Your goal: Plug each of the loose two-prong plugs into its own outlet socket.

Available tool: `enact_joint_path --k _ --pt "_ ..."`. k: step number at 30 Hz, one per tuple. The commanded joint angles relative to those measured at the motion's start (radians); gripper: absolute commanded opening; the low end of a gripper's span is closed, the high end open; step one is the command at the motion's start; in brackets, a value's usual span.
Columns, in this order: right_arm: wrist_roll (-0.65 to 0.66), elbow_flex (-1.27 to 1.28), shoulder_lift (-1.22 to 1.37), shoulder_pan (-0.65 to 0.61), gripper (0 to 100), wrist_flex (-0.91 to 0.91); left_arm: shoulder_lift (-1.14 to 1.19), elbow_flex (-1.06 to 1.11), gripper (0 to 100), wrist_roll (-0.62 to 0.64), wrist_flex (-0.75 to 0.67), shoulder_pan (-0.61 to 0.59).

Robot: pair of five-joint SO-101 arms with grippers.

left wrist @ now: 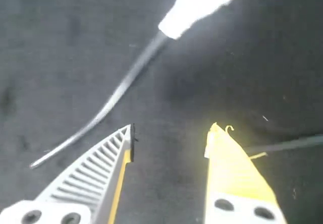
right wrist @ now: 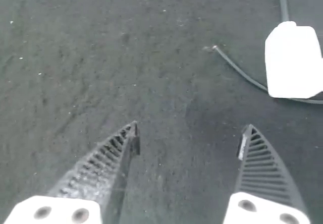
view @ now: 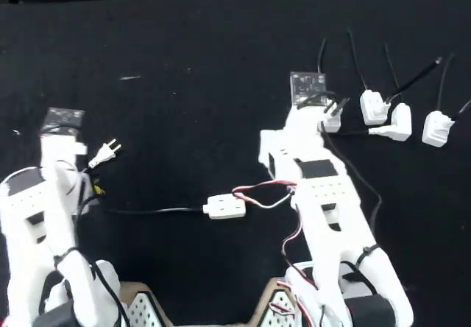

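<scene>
Running this one remotely, so here's what my feeds give me. The left pincer (left wrist: pixel 171 132) is part open with nothing between the fingers, just black cloth (view: pixel 184 47) under it.

The two-prong plug (view: pixel 108 149) lies loose on the cloth right beside the left arm. In the overhead it's roughly 4 o'clock from that arm's dark camera block (view: pixel 62 119). On the wrist cam its white body sits out ahead of the fingertips, clear of them and not touching. Its black cord (view: pixel 147 211) ends loose on the cloth, apart from the white outlet socket (view: pixel 224 207), which lies about 4 o'clock from the plug, mid-table between the two arms.

The right pincer (right wrist: pixel 191 129) is open wider and holds nothing. A white block (right wrist: pixel 292 60) on a thin cord lies ahead of it, off past one finger and apart from it. In the overhead, a row of white cord blocks (view: pixel 397 124) sits around 3 o'clock from the right arm's head.
</scene>
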Motion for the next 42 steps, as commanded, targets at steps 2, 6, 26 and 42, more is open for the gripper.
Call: enact_joint_path --k 2,6,26,42 --pt "0.0 -0.022 -0.036 -0.028 30.0 0.005 -0.011 -0.182 25 0.052 0.066 -0.039" --pt "0.0 -0.022 -0.036 -0.029 30.0 0.005 0.169 -0.421 25 0.034 0.199 0.008" --pt "0.0 -0.024 -0.036 -0.026 30.0 0.005 0.951 -1.05 24 -0.115 0.269 0.142" --pt "0.002 -0.028 -0.036 -0.025 30.0 0.003 1.102 -1.084 24 -0.184 0.272 0.285"
